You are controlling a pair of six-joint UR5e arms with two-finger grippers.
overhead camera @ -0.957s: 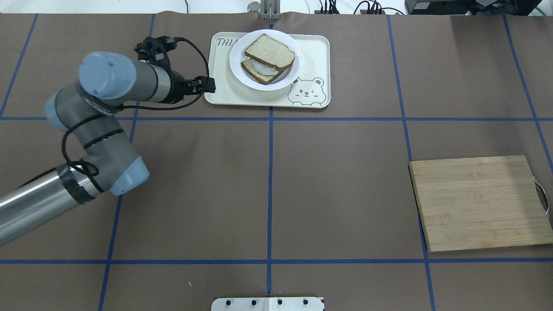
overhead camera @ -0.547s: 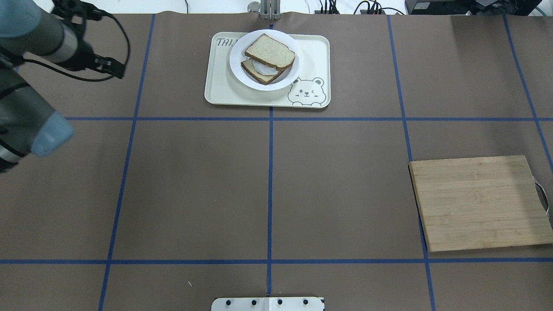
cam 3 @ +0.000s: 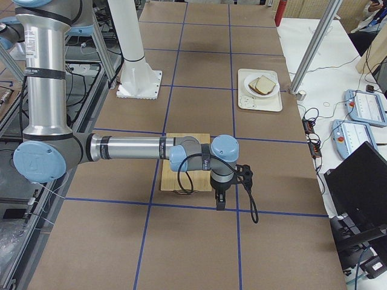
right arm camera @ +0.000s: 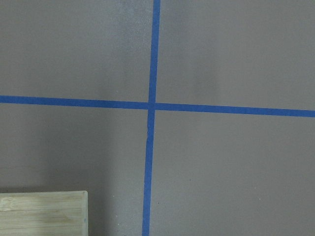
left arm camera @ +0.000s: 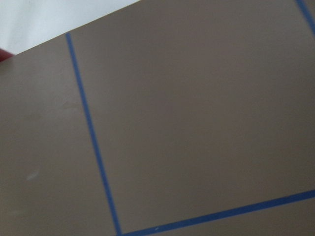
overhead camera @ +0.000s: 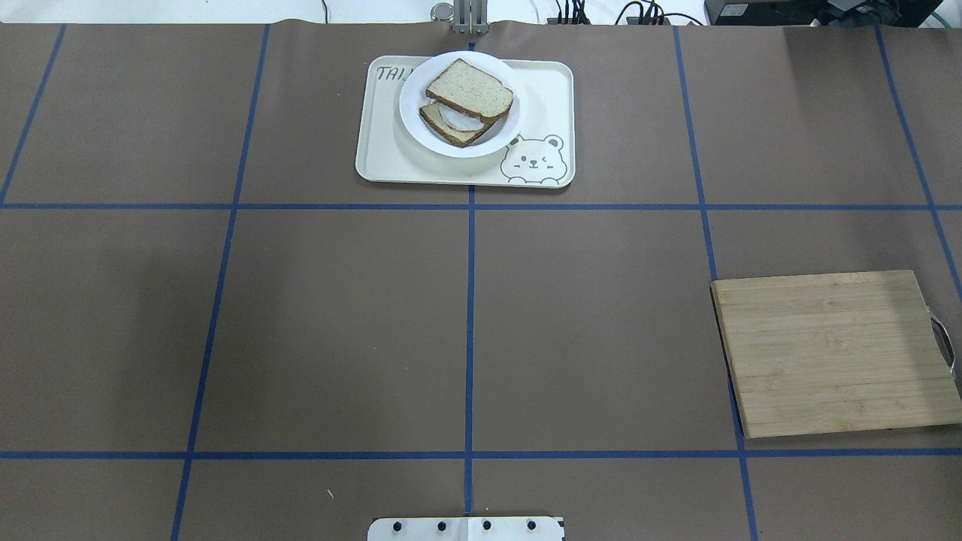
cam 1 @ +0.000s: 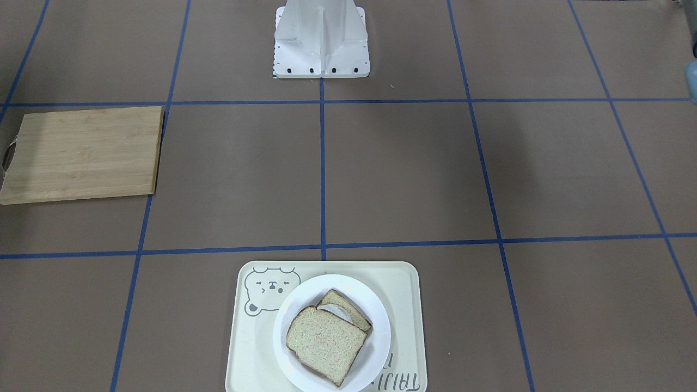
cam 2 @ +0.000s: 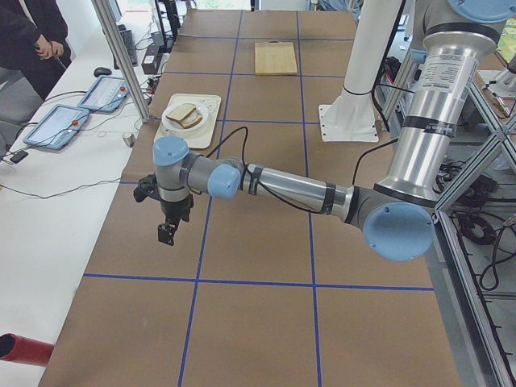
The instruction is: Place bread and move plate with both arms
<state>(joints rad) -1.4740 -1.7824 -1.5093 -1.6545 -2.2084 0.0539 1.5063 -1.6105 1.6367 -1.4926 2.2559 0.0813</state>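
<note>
Brown-papered worktop (overhead camera: 338, 323), blue tape grid. Bread (overhead camera: 470, 90) lying askew atop second slice (overhead camera: 440, 122) with white egg showing, both on white plate (overhead camera: 412, 105), plate on bear tray (overhead camera: 387, 154) at far middle edge. Left arm (cam 2: 282, 187) and right arm (cam 3: 133, 148) hanging low at opposite ends, right by cutting board (overhead camera: 834, 353), well apart from plate; left jaws wide open, right jaws' opening impossible to tell. Bread likely light, soft, crushable: gentle pinch at crust. Plate stiff, glossy, slippery: rim grips, opposite sides.

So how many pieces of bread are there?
2. Both are on the white plate on the tray: the plain bread lies on top of the second slice, partly hiding it. Another could hide underneath.
</note>
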